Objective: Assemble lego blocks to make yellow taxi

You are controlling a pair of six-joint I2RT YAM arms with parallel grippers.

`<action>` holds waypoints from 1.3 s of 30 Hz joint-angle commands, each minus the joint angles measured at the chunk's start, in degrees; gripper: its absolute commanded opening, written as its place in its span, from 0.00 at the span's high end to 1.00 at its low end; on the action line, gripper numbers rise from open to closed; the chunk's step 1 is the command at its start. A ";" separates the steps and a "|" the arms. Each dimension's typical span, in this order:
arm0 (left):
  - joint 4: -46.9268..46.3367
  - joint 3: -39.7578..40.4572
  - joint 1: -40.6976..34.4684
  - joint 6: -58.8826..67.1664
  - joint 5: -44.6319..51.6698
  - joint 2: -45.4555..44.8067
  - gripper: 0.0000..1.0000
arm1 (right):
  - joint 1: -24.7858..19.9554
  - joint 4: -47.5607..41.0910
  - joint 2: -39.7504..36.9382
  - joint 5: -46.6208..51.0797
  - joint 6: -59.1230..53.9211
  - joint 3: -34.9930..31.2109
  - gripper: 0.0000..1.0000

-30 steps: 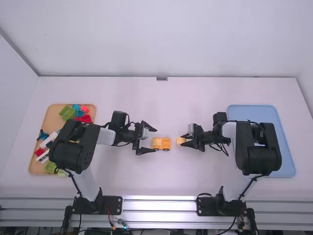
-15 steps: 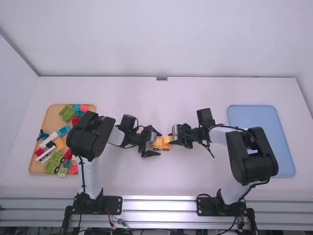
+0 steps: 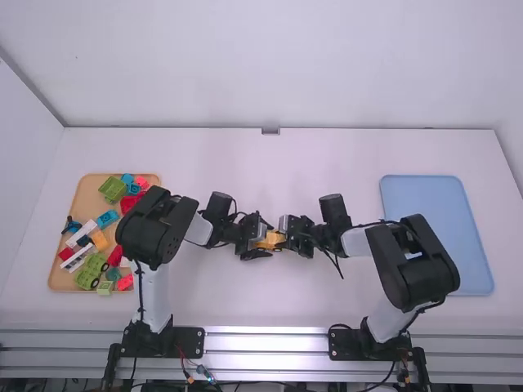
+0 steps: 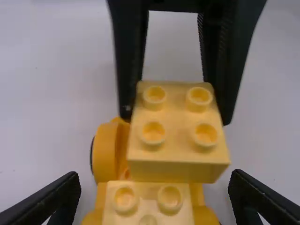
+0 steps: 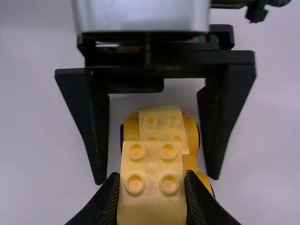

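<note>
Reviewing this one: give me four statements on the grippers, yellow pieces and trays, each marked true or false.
1. The right gripper holds a pale-yellow studded plastic brick. True.
2. The left gripper is shut on the orange-yellow wheeled plastic car base. False: its fingers stand open, one on either side of the base.
3. The tan rectangular tray of coloured blocks is on the robot's right. False: it is on the robot's left.
4. The light-blue rectangular tray is on the robot's right. True.

Reading for text, label, brand, number or sign: none is legible (high view and both wrist views agree).
</note>
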 commanded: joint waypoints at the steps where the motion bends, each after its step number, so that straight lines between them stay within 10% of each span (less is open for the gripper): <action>1: -0.31 -0.57 -0.39 -0.28 -0.85 0.98 0.26 | -1.01 -0.07 1.68 -0.31 1.29 0.63 0.99; 6: -0.85 -0.63 0.02 -0.28 -0.87 0.98 0.30 | -1.44 -0.22 2.43 -0.28 1.25 0.92 0.99; 13: -0.68 -1.05 -0.09 -0.31 -0.85 0.98 0.60 | 0.85 -0.11 2.43 2.73 0.87 0.90 0.99; 21: -0.04 -1.73 -0.09 -0.28 -0.37 0.98 0.61 | 1.64 -0.07 2.43 3.56 0.85 0.87 0.99; 30: -0.02 -1.77 -0.09 -0.28 -0.42 0.98 0.63 | 1.62 3.54 2.40 0.83 2.64 0.92 0.36; 39: -0.83 -1.11 -0.09 -0.28 -0.39 0.98 0.68 | -2.86 7.93 0.63 -12.33 5.46 0.85 0.40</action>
